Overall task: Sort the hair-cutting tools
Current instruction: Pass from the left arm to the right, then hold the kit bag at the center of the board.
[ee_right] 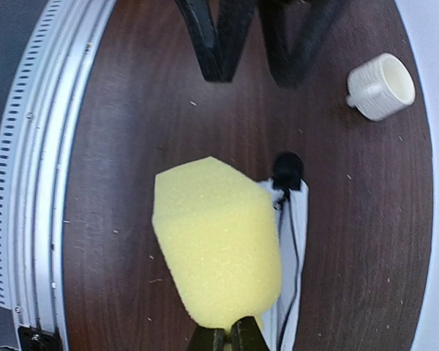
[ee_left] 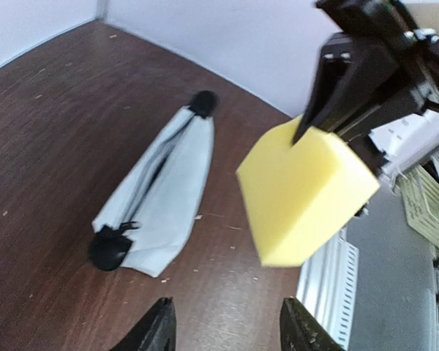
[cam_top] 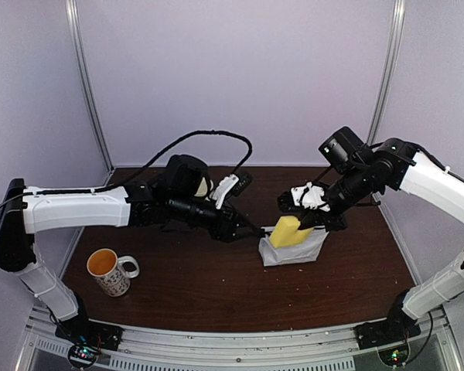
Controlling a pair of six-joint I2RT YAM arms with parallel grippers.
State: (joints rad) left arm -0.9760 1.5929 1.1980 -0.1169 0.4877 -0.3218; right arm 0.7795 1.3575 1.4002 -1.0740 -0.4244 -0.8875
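Hair-cutting tools show in none of the views, so my guess, and only a guess, is that they're zipped inside the white pouch (cam_top: pixel 298 253) lying on the counter (cam_top: pixel 201 290) between the two arms. Over there the right hand (ee_right: pixel 227 338) is clenched on one corner of the yellow sponge block (ee_right: pixel 216 241), holding it up off the counter just by the pouch, while the left hand (ee_left: pixel 230 333) hangs released and empty close by. Scissors, combs and a clipper should be stiff, slick and fairly light, best pinched across a handle or the clipper's body, whereas the pouch looks limp and wants gripping at one end
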